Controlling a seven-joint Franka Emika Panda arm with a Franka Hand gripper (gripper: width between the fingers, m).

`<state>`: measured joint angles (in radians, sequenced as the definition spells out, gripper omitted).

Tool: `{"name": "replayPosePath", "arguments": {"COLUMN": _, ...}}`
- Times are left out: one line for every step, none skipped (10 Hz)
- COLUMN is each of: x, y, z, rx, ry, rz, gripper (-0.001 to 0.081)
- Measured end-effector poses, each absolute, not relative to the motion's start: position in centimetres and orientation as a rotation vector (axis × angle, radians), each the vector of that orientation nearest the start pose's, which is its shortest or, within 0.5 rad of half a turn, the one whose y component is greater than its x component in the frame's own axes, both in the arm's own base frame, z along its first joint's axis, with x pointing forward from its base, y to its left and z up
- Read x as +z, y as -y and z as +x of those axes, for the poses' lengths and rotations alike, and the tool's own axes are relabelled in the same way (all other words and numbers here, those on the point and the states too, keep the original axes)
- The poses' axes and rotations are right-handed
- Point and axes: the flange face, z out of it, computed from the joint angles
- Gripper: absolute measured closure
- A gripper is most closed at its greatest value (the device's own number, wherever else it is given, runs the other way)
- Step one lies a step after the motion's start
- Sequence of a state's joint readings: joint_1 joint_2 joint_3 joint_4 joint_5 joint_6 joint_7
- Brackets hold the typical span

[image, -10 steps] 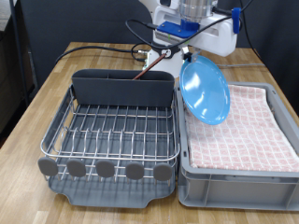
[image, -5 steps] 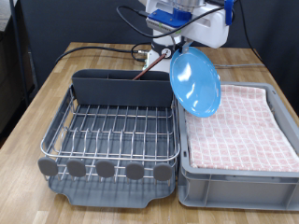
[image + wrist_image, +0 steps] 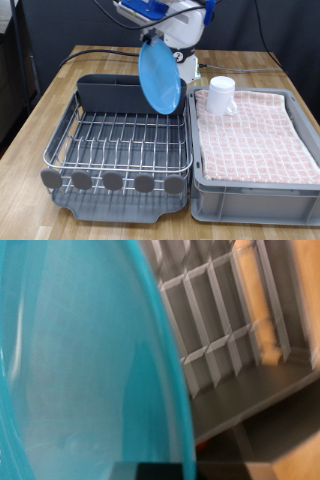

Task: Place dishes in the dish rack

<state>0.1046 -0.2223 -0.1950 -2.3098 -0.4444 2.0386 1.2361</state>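
Observation:
My gripper hangs at the exterior view's top and is shut on the upper edge of the light-blue plate. The plate stands nearly on edge in the air, above the back right part of the dish rack, just in front of its cutlery caddy. The plate fills most of the wrist view, with the rack's wire grid beyond it. The white mug stands on the pink checked cloth in the grey bin. The wooden spoon is out of view.
The grey bin sits right beside the rack on the wooden table. Round grey tabs line the rack's front edge. Black cables lie behind the rack. No dish shows on the rack's wire grid.
My gripper has carried the plate leftwards from over the bin to over the rack and turned it more edge-on. The mug, hidden behind the plate before, now shows.

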Motion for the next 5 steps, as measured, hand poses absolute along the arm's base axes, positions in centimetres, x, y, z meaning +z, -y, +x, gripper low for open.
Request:
{"name": "replayPosePath", "arguments": {"x": 43.6, "y": 8.7, "z": 47.1, "rx": -0.311, "ry": -1.701, "rz": -2.971, "gripper": 0.0788}}
{"name": "replayPosePath", "arguments": {"x": 43.9, "y": 10.6, "z": 47.2, "rx": -0.333, "ry": -1.6, "rz": -3.003, "gripper": 0.0788}}
{"name": "replayPosePath", "arguments": {"x": 44.1, "y": 12.5, "z": 47.1, "rx": -0.33, "ry": -1.52, "rz": -3.041, "gripper": 0.0788}}
{"name": "replayPosePath", "arguments": {"x": 44.4, "y": 14.3, "z": 47.0, "rx": -0.313, "ry": -1.464, "rz": -3.07, "gripper": 0.0788}}
{"name": "replayPosePath", "arguments": {"x": 44.4, "y": 14.9, "z": 47.3, "rx": -0.298, "ry": -1.407, "rz": -3.103, "gripper": 0.0788}}
